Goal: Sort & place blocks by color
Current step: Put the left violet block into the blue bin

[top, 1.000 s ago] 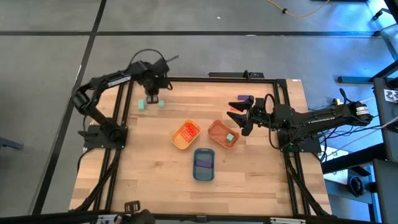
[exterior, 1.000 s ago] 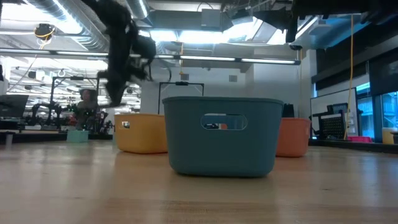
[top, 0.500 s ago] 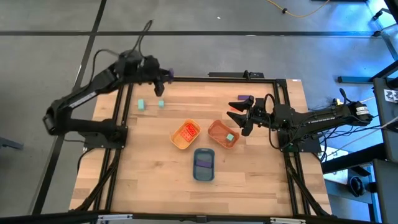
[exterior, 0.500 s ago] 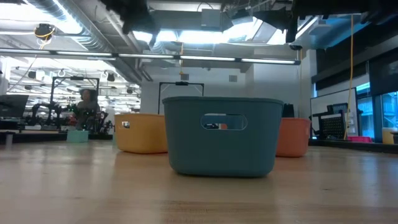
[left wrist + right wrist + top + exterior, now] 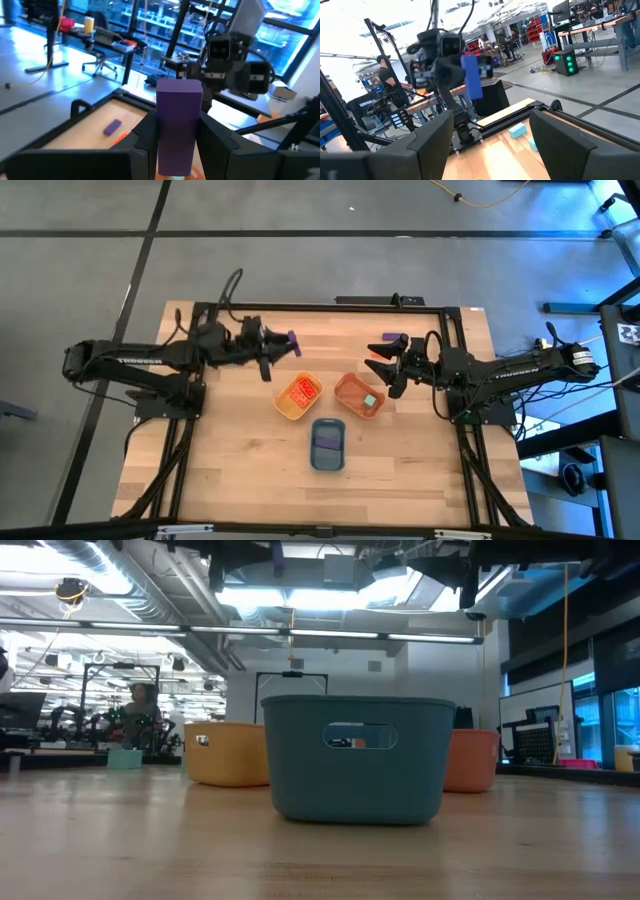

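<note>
Left gripper (image 5: 283,352), upper-left of centre in the high view, clamped on a tall purple rectangular toy block (image 5: 178,125). In the left wrist view the block stands between the two fingers (image 5: 145,135), long axis running across the fingertips, upper end free. In the high view the purple block (image 5: 292,342) pokes out toward the middle of the desk.

Key relation: the deep teal-blue plastic tray (image 5: 328,444), already holding purple blocks, sits lower centre of the high view, down and to the right of the held block. The yellow tray (image 5: 299,397) with red-orange bricks lies between them, just below-right of the left gripper. Judgement: the carry has to pass over or round the yellow tray to reach the blue one.

Right gripper (image 5: 381,364), right of centre in the high view, hangs just above the orange tray (image 5: 358,395), which holds one teal block (image 5: 370,401). Fingers spread wide in the right wrist view, nothing between them. It is about as near the blue tray as the left, but empty.

Farther off: a loose purple block (image 5: 394,338) near the desk's upper right edge, close to the right gripper. Two teal blocks (image 5: 518,130) lie on the wooden desk (image 5: 240,470) nearer than the left arm in the right wrist view; the high view hides them.
</note>
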Motion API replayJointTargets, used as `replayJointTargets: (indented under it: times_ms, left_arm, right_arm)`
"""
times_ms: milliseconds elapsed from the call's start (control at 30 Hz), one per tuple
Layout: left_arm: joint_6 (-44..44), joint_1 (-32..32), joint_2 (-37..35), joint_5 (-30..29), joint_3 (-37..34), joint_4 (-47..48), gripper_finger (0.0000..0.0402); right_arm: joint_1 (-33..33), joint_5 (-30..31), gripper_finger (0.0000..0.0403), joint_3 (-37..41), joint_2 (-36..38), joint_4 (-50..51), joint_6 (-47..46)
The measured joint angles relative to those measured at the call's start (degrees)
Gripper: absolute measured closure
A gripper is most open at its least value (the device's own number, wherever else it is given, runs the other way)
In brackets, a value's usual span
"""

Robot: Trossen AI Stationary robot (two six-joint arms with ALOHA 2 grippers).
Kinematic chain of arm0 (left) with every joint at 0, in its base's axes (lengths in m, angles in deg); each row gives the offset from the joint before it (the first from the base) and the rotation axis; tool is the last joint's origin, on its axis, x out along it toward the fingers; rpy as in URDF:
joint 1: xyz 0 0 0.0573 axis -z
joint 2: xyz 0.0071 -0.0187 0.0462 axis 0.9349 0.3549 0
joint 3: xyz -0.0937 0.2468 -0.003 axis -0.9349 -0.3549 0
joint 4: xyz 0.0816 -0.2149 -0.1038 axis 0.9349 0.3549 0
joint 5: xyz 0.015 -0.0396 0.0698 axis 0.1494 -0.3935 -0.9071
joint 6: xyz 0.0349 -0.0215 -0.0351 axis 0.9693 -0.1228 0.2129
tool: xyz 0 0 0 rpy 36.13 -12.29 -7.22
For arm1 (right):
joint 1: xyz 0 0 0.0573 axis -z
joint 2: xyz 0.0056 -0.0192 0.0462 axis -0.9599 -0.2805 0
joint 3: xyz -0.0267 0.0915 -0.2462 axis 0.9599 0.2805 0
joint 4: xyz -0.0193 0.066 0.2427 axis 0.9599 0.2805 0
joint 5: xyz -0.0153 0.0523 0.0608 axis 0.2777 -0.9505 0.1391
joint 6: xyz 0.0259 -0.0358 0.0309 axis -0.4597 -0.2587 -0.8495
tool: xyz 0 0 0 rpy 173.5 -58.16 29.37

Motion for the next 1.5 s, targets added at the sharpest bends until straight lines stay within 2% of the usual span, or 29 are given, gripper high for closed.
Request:
replayJointTargets:
  times_ms: [167,600,667,833,1100,1233,1500]
  left_arm:
    - [-0.1,3.3,0.2,-5.3,-0.7,-0.5,0.0309]
    - [-2.9,3.5,1.1,-5.4,-0.3,-1.2,0.0309]
    - [-3.1,3.7,2.9,-3.6,1.3,-1.2,0.0309]
    - [-2.4,6.3,11.7,1.9,9.2,2.3,0.0309]
    - [7.7,12.9,32.0,12.3,27.5,21.1,0.0309]
    - [11.4,15.3,40.0,16.2,32.1,25.0,0.0309]
    - [18.3,19.1,49.4,16.1,34.8,30.9,0.0309]
  right_arm:
    - [0.0,0.0,0.0138,0.0,0.0,0.0,1.0]
    - [0.0,0.0,0.0138,0.0,0.0,0.0,1.4]
    - [0.0,0.0,0.0138,0.0,0.0,0.0,1.5]
    - [0.0,0.0,0.0138,0.0,0.0,0.0,1.5]
    - [0.0,0.1,0.0138,0.0,0.0,0.1,3.0]
    - [0.0,0.1,0.0138,0.0,0.0,0.5,3.0]
    - [0.0,3.9,0.0138,0.0,0.0,4.2,2.8]
